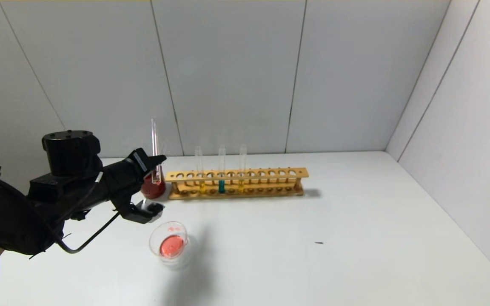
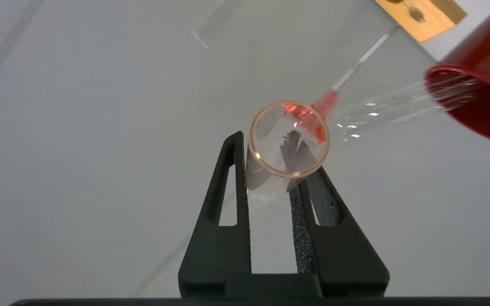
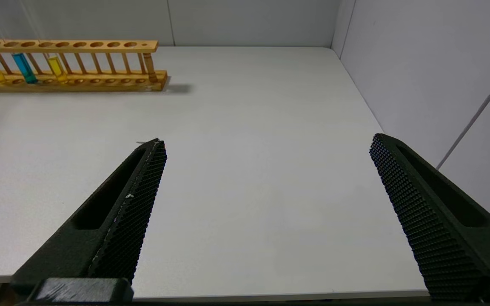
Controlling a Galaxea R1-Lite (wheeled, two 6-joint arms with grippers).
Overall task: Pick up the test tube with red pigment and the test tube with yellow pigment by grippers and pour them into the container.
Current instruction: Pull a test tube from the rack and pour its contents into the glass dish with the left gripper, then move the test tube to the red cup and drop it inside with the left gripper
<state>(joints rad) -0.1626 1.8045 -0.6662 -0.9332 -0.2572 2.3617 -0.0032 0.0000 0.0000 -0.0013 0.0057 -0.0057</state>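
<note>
Red tube [image 1: 155, 148], emptied, stands upright in the left gripper's [image 1: 153, 187] clamped fingers behind the dish [image 1: 169, 243], halting drips; right gripper [image 3: 266, 170] gapes wide.

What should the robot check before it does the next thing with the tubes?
1. Left hand shut on the test tube with red pigment: ok.
2. That tube upright, only red traces left inside: ok.
3. Red liquid in the container: ok.
4. Yellow tubes standing in the rack: ok.
5. Right hand open and holding nothing: ok.
</note>
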